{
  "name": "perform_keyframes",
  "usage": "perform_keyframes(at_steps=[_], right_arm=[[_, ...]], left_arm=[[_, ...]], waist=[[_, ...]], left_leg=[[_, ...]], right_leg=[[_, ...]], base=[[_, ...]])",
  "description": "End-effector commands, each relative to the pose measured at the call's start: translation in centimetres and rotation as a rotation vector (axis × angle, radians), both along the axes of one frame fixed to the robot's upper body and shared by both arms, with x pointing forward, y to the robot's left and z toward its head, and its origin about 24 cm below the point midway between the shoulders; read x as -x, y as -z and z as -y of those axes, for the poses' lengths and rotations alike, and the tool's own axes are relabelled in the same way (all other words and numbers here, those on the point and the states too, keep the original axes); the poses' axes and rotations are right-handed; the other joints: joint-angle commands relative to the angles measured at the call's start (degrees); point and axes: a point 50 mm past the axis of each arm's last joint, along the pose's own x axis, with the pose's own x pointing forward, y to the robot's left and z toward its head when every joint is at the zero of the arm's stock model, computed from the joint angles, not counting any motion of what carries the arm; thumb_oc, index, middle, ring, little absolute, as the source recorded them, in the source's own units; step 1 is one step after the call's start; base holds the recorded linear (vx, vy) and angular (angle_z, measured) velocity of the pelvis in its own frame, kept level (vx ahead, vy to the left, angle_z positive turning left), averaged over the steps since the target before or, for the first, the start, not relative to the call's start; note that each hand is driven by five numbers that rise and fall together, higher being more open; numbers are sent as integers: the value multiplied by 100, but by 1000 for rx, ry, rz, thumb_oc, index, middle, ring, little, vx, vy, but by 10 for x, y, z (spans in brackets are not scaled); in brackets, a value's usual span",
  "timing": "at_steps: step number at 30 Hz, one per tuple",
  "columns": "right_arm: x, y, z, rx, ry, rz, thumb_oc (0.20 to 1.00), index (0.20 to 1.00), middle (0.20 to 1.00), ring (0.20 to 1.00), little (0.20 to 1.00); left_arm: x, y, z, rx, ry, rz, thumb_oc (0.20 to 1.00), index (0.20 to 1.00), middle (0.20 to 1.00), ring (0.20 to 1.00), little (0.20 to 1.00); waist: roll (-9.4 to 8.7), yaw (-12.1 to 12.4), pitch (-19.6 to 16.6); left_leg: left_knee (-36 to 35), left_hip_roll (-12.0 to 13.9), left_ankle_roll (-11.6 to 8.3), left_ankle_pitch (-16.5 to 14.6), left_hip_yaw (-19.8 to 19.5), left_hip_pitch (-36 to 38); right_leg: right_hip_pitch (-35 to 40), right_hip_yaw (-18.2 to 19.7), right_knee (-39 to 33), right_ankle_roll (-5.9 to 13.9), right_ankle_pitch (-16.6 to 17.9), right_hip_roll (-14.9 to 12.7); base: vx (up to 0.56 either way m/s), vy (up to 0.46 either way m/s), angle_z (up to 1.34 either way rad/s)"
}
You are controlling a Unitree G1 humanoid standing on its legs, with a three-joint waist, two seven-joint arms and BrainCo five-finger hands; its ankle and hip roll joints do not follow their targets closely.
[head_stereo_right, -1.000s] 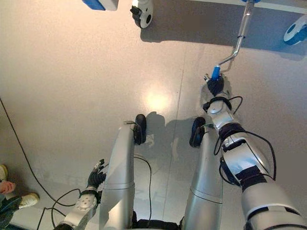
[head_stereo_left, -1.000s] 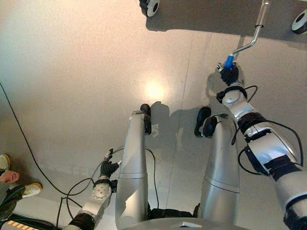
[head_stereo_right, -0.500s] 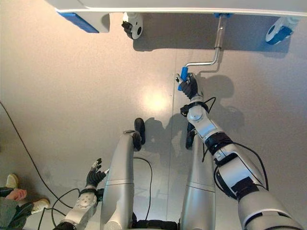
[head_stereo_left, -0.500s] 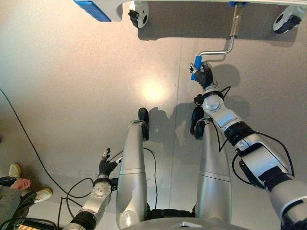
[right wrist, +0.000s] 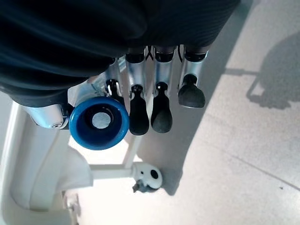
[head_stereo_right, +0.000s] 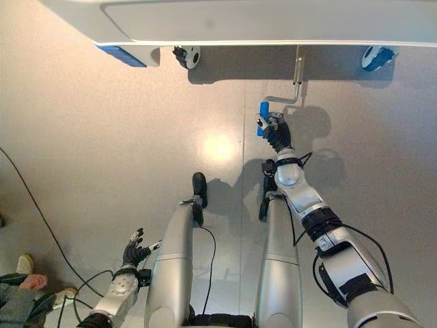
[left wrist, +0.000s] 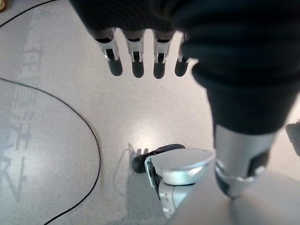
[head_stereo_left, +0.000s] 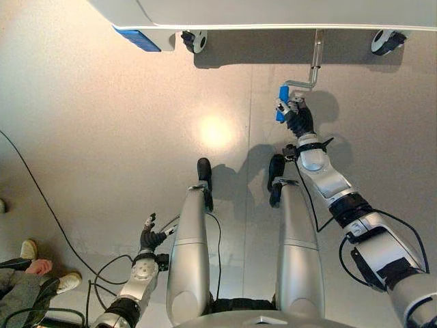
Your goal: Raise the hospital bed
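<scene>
Since a second ago the right hand (head_stereo_left: pixel 298 117) has moved the crank (head_stereo_left: pixel 308 75): its blue grip (head_stereo_left: pixel 282 102) was already left of the shaft, and now sits left of it still, closer to the bed (head_stereo_left: pixel 273 14). The bed has also come further into view, so more of the bed's underside shows along the far edge.

Crank now: a straight metal shaft runs from under the bed's near edge toward the robot, then bends into a short arm going left, ending at the blue grip. The grip's long axis runs roughly near-to-far. In the right wrist view the grip (right wrist: pixel 99 123) is seen end-on as a blue ring, with the fingers (right wrist: pixel 138 112) curled beside it and the thumb side against it; the right hand is closed round the grip.

Left hand (head_stereo_left: pixel 151 239) hangs low at near left, off the floor, holding nothing. Its own wrist view shows the fingers (left wrist: pixel 137 58) straight and relaxed in a row.

Bed: pale frame across the far side, a blue part (head_stereo_left: pixel 138 38) at far left, one castor (head_stereo_left: pixel 196 41) left of the crank, another castor (head_stereo_left: pixel 384 42) at far right.

No writing can be read.

Floor (head_stereo_left: pixel 102 137) is smooth, pale grey, glossy, with a bright reflection near centre. A person's hand and shoes (head_stereo_left: pixel 42 270) show at near left.
</scene>
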Motion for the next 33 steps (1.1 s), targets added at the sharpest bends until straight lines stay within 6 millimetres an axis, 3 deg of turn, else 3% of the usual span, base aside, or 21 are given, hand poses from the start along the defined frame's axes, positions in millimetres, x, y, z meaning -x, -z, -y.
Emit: perform_keyframes(at_steps=[1, 13, 22, 33], right_arm=[[31, -101, -32, -185, -247, 526, 200, 200, 200, 200, 200], [41, -88, 33, -277, -16, 545, 200, 200, 200, 200, 200], [52, -79, 71, -328, 162, 574, 200, 200, 200, 200, 200], [66, -68, 118, -257, 429, 574, 200, 200, 200, 200, 200]], left_arm=[[10, 7, 3, 1, 14, -31, 1000, 1000, 1000, 1000, 1000], [8, 6, 9, 41, 13, -5, 1000, 1000, 1000, 1000, 1000], [12, 9, 12, 57, 5, -12, 1000, 1000, 1000, 1000, 1000], [16, 9, 11, 50, -16, -6, 1000, 1000, 1000, 1000, 1000]], waist=[[-7, -115, -105], [-2, -243, -105], [8, -346, -105], [-28, -427, -105]], left_leg=[[-311, -218, 220, 294, 228, 319], [-1195, -196, 144, 601, 354, 1127], [-1344, -138, 131, 650, 445, 1322], [-1295, -81, 99, 638, 480, 1332]], right_leg=[[471, 206, -625, 450, 450, -115], [1225, 263, -1455, 555, 722, -120], [1315, 394, -1592, 565, 748, -31], [1253, 463, -1500, 553, 702, 16]], base=[[-4, 5, -5], [0, -14, -4], [4, -10, -5], [0, -9, -2]])
